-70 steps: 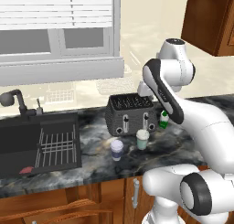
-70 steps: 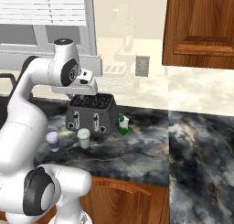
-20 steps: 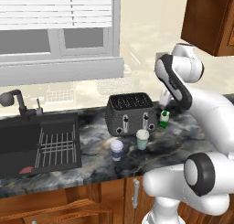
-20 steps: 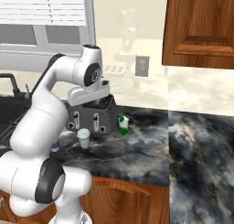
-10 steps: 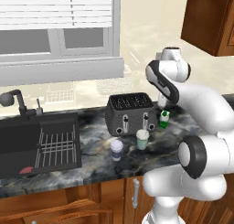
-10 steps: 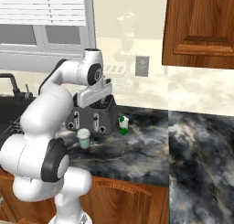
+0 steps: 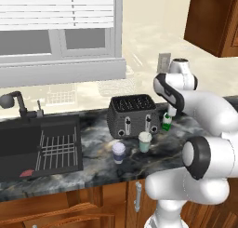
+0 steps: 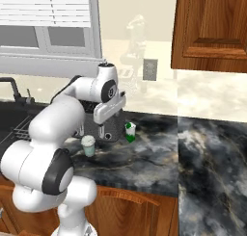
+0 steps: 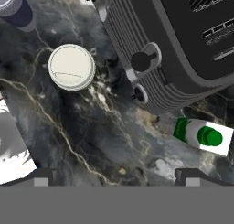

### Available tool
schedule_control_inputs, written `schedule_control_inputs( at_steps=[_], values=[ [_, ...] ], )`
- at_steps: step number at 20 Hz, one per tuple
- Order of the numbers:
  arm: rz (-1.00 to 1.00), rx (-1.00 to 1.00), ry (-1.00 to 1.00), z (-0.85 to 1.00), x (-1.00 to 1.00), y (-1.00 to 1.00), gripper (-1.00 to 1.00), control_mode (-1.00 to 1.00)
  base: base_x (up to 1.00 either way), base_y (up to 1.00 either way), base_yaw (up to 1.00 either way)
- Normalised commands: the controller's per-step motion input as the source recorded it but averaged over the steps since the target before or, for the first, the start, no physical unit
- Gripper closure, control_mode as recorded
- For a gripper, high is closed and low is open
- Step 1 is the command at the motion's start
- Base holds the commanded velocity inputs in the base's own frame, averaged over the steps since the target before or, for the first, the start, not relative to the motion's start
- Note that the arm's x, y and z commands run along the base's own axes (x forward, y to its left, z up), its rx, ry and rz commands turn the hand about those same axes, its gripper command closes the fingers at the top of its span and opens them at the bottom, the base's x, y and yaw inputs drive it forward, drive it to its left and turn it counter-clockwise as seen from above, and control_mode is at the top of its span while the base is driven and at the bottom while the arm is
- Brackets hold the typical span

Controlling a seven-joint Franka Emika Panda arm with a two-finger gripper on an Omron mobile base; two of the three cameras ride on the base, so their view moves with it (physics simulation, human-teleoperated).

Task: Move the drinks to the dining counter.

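Three drinks stand on the sink counter by the dark toaster. The purple-blue cup and the pale green cup are in front of it, and the green bottle is at its right end. In the hand view I look down on the green cup's white lid, the purple cup and the bottle. My gripper hangs open and empty above the counter, between the green cup and the bottle, close to the toaster's front corner. The dining counter is out of view.
A black sink with a faucet lies at the left. The toaster stands right beside the hand. More marble top runs off to the right under a wooden wall cabinet.
The arm has swung and the hand has dropped from high above the toaster to low over the counter by its right front corner. The drinks have not moved.
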Motion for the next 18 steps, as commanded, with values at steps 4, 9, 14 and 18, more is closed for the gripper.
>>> schedule_control_inputs(
  at_steps=[4,9,14,18],
  values=[
    [0.00,-0.01,0.00,-0.26,0.22,-0.22,-1.00,-1.00,0.00,0.00,0.00],
    [0.00,-0.02,0.00,-0.19,0.25,-0.12,-1.00,-1.00,0.00,0.00,0.00],
    [0.00,0.00,0.00,-0.12,0.28,-0.07,-1.00,-1.00,0.00,0.00,0.00],
    [0.00,0.00,0.00,-0.06,0.30,-0.07,-1.00,-1.00,0.00,0.00,0.00]
  ],
)
